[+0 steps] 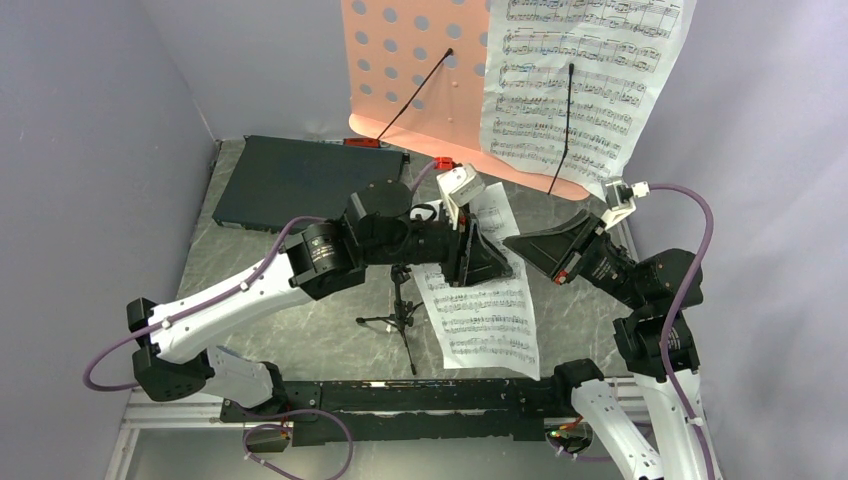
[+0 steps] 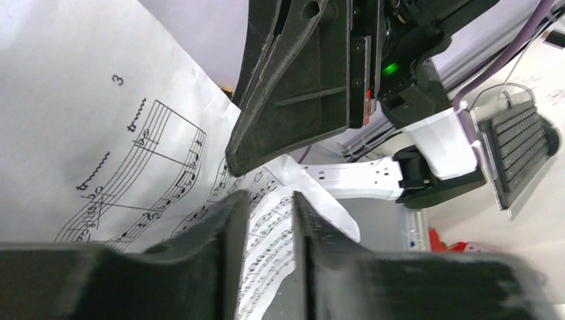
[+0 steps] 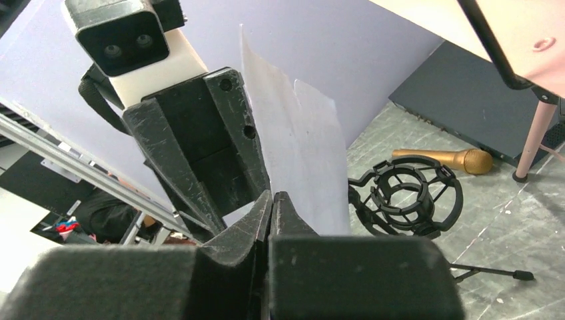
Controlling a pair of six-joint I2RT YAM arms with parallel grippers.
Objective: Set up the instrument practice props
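Note:
The pink perforated music stand (image 1: pixel 400 70) stands at the back with one sheet-music page (image 1: pixel 580 80) on its right half. A second page (image 1: pixel 485 310) hangs upright over the mid table between both grippers. My right gripper (image 3: pixel 272 197) is shut on that page's (image 3: pixel 300 147) edge. My left gripper (image 2: pixel 270 200) faces it with its jaws apart, the page (image 2: pixel 80 100) passing loosely through the gap. The black tripod mic stand (image 1: pixel 400 300) stands under my left arm, its ring mount (image 3: pixel 406 197) empty. The gold microphone (image 3: pixel 443 159) lies on the table behind it.
A flat black box (image 1: pixel 300 180) lies at the back left, beside the music stand's foot (image 3: pixel 533 140). Grey walls close in on both sides. The arm bases and a black rail (image 1: pixel 420 400) run along the near edge.

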